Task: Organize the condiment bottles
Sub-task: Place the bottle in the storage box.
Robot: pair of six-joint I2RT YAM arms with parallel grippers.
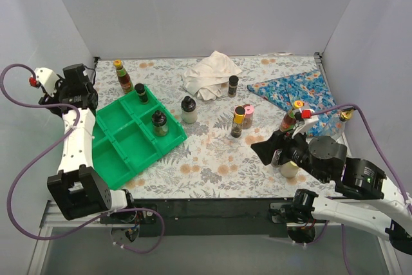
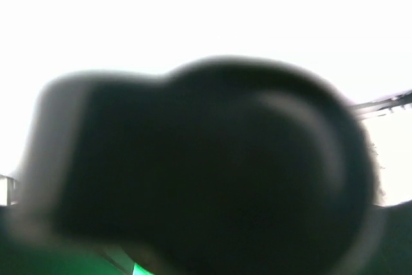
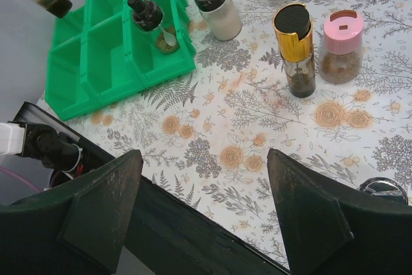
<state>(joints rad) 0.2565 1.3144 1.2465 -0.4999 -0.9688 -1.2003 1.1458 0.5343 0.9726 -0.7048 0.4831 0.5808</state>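
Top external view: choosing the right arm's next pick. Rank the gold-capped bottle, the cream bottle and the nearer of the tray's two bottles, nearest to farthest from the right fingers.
1. Gold-capped bottle, mid-table, beside the pink-capped jar.
2. Cream bottle, just off the green tray, at its right corner.
3. Nearer tray bottle, inside the right-corner compartment.

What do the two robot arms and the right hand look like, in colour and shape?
The left arm and the right arm have white links and black joints. A purple cable loops beside each, with a small red plug near its end. The right hand has two dark, flat, wedge-shaped fingers.
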